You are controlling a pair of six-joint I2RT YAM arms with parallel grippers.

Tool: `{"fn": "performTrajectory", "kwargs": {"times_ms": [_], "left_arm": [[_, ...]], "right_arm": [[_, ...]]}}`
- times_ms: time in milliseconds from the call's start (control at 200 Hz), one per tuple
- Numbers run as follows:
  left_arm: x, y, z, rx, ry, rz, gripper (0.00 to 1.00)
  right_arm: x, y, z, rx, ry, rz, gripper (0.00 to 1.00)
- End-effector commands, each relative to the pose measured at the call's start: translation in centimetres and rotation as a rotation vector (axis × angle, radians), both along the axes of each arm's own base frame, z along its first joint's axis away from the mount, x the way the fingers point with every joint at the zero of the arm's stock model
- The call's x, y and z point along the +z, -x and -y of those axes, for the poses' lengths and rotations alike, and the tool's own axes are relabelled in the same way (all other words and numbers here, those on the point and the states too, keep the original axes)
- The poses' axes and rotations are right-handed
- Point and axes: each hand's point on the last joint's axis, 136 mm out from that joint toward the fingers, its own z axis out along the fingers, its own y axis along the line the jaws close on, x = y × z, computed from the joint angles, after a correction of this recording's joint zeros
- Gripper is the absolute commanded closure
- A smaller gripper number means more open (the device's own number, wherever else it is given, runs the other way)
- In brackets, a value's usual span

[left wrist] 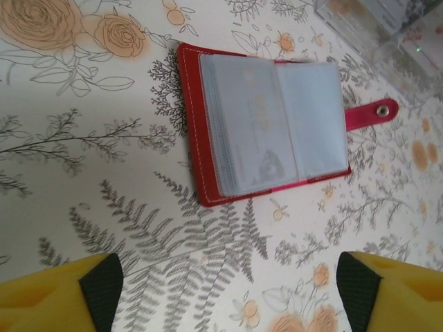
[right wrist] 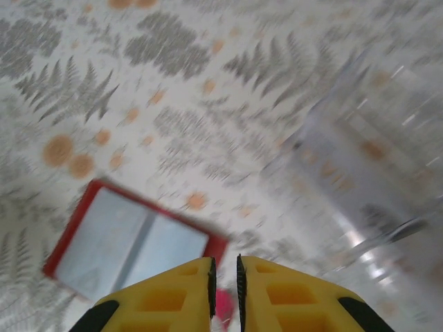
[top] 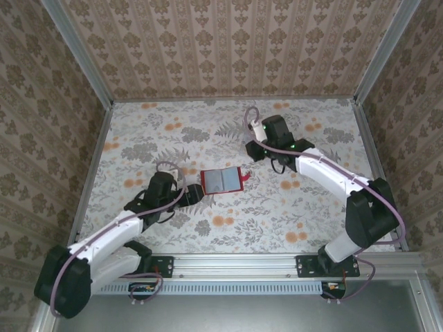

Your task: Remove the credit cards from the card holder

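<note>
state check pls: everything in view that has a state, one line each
card holder: open, lying flat, pockets up.
closing tab: unsnapped, sticking out to the side.
credit cards: one shows inside the holder, not pulled out.
left gripper: jaws wide open, empty, short of the holder.
right gripper: jaws almost closed, nothing seen between them.
clear plastic piece: beyond the holder, contents unclear.
</note>
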Motion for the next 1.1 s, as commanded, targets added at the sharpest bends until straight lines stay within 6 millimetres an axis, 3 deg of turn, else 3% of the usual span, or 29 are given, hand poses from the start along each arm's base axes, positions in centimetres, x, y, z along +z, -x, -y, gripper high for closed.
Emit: {"fn": "performTrajectory", "kwargs": {"times_ms": [0,130,310,520,800,1090], "left_arm": [[2.0,-2.0,1.8,-0.015,0.068,0.041,0.25],[1.1,-3.0,2.4,-0.016,0.051,0.011,0.42],[-0.7,-4.1,3.3,-0.024,0.028,-0.044,0.45],[-1.9,-4.7,4.2,-0.029,0.03,-0.079,0.47],[-2.6,-5.4,5.2,-0.042,0.009,-0.096,0.46],[-3.4,-5.9,6.1,-0.061,0.017,-0.111,0.5]], "right_arm": [[-1.9,2.7,-2.3,-0.031,-0.141,-0.114,0.81],[-4.4,4.3,-3.6,-0.036,-0.179,-0.154,0.81],[-8.7,4.9,-3.3,-0.075,-0.112,-0.237,0.82],[-11.8,5.0,-3.5,-0.074,-0.096,-0.286,0.8],[-14.4,5.9,-3.4,-0.103,-0.044,-0.335,0.79],[-15.3,6.6,-3.7,-0.099,-0.038,-0.357,0.79]]}}
